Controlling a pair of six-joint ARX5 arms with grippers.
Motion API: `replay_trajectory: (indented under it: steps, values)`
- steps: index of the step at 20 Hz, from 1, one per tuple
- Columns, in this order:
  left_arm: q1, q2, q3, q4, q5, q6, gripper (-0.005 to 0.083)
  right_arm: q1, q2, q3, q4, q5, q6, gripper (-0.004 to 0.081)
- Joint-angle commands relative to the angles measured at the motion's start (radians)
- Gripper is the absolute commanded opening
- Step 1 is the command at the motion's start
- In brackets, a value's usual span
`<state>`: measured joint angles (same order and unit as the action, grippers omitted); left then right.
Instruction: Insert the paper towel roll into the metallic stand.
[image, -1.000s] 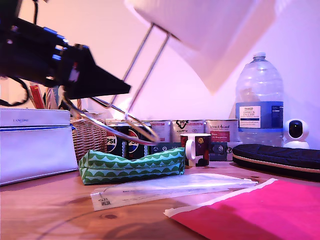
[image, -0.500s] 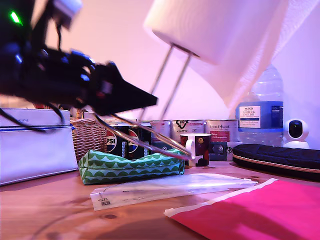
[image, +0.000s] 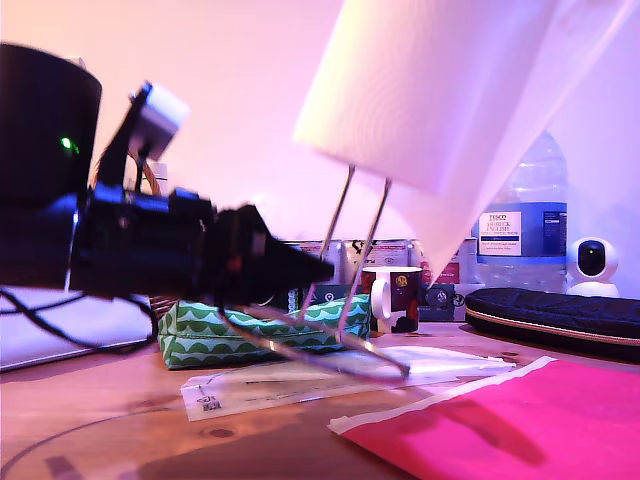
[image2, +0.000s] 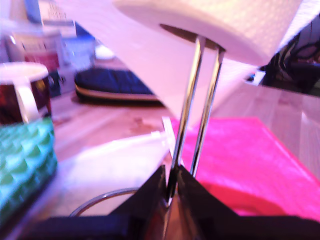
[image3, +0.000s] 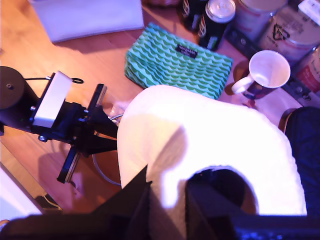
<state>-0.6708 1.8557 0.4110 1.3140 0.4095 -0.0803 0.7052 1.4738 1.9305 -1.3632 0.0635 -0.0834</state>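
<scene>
Chrome rods of the metallic stand (image2: 192, 110) sit clenched in my first gripper (image2: 170, 192); beyond its jaws, my second gripper (image3: 167, 197) pinches the paper towel roll's (image3: 200, 145) rim, rods inside its core.

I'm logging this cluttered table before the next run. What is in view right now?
paper towel roll: one, white, raised, upright loop entering its core.
metallic stand: one, chrome, tilted, ring base low over the table.
pouch: one, green patterned, behind the stand.
mug: one, dark with white handle, beside the pouch.
cans: at least two, dark, behind the pouch.
water bottle: one, clear, exterior view's right.
small camera: one, white, far right.
black case: one, exterior view's right.
pink envelope: one, foreground.
my first gripper: black, shut on the stand.
my second gripper: black, fingers gripping the roll.
</scene>
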Motion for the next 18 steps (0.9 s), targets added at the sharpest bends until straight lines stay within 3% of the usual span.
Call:
replay_trajectory:
  steps: [1, 4, 8, 15, 18]
  values:
    - [-0.003, 0.003, 0.009, 0.021, -0.013, -0.049, -0.0024, 0.002, 0.023, 0.0, -0.008, 0.052, -0.022, -0.0012]
    - [-0.002, 0.003, 0.01, -0.023, -0.027, -0.051, -0.0002, 0.002, 0.029, 0.0, -0.008, 0.051, -0.021, -0.0012]
    - [-0.002, 0.003, 0.01, -0.057, -0.04, -0.043, 0.0314, 0.002, 0.035, 0.0, -0.008, 0.051, -0.021, -0.0012]
    - [-0.002, 0.002, 0.01, -0.095, -0.023, -0.043, 0.0321, 0.01, 0.04, 0.0, -0.008, 0.051, -0.018, -0.0012]
    - [-0.002, -0.017, 0.01, -0.095, 0.028, -0.046, 0.0204, 0.048, 0.04, 0.0, -0.008, 0.051, -0.022, -0.0012]
